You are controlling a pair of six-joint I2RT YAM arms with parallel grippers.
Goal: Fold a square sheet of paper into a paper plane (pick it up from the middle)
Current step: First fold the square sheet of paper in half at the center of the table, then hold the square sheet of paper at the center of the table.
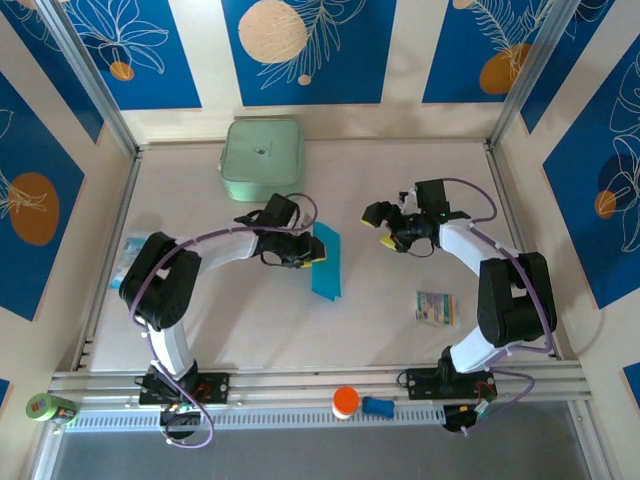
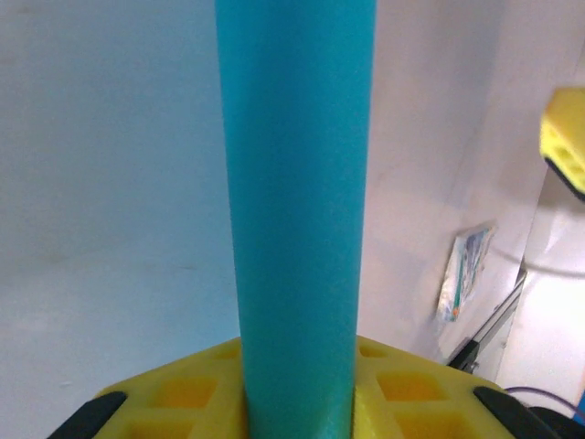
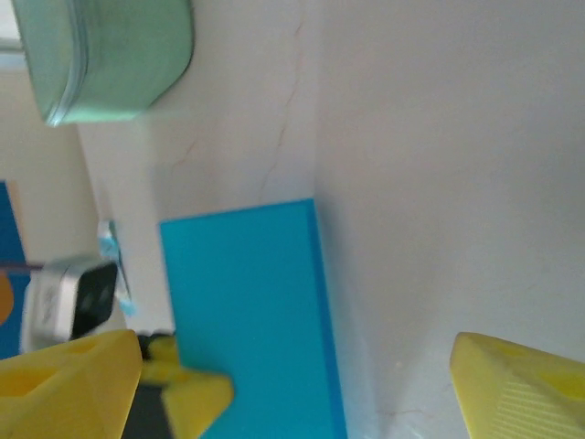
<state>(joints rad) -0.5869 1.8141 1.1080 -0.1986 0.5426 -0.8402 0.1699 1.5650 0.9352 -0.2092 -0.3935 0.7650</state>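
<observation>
The square sheet of paper (image 1: 328,265) is cyan-blue and folded into a narrow rectangle at the table's middle. My left gripper (image 1: 311,250) is shut on its left edge. In the left wrist view the paper (image 2: 297,183) rises as a tall strip out of the closed yellow jaws of the left gripper (image 2: 297,407). My right gripper (image 1: 386,229) hovers open just right of the paper, not touching it. In the right wrist view the paper (image 3: 247,311) lies ahead between the wide-apart yellow fingers (image 3: 516,389) of the right gripper (image 3: 292,393), nearer the left one.
A pale green box (image 1: 262,158) stands at the back centre-left. One printed packet (image 1: 435,307) lies front right, another (image 1: 130,255) by the left rail. An orange-capped item (image 1: 345,401) and a green can (image 1: 50,407) sit at the near edge.
</observation>
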